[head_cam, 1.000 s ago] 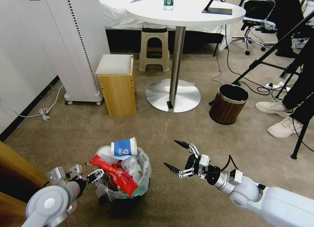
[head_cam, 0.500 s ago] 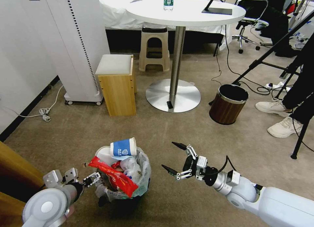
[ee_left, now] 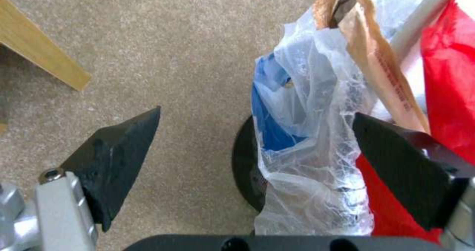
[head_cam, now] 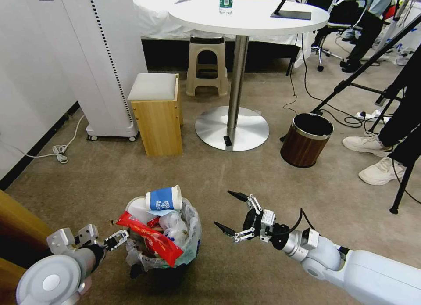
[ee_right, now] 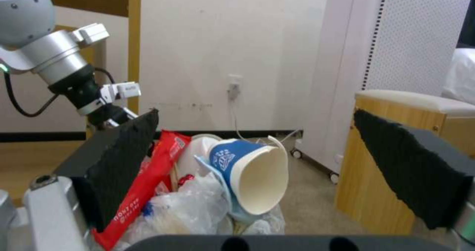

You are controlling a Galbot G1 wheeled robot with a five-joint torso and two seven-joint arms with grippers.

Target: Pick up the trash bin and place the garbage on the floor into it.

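In the head view, the left gripper (head_cam: 115,240) sits at the lower left of the frame, its fingers spread apart and holding nothing, just beside the crinkled plastic liner at the left edge of the trash bin (head_cam: 164,270). That small round dark bin lined with a translucent white plastic bag stands on the beige-brown short-pile carpet floor (head_cam: 237,173) in the lower middle-left of the frame, heaped full: a long red wrapper (head_cam: 151,237) lies slanted across the top, and a blue paper cup (head_cam: 164,199) with a white rim rests on its side at the far edge of the heap, its mouth pointing right. In the left wrist view the two dark fingertips stand wide apart, one over bare carpet and one against the bag (ee_left: 317,162), with something blue showing through the plastic. To the right of the bin, in the lower middle of the head view, the right gripper (head_cam: 229,212) hovers over bare carpet with its black fingers spread wide and empty, near the bin but clear of it. Its wrist view looks straight at the heaped bin between the open fingers. Farther back stand a light wooden box stool (head_cam: 157,114), a round white pedestal table (head_cam: 248,15) and, right of centre, a brown wood-grain bin with a metal rim (head_cam: 306,140)
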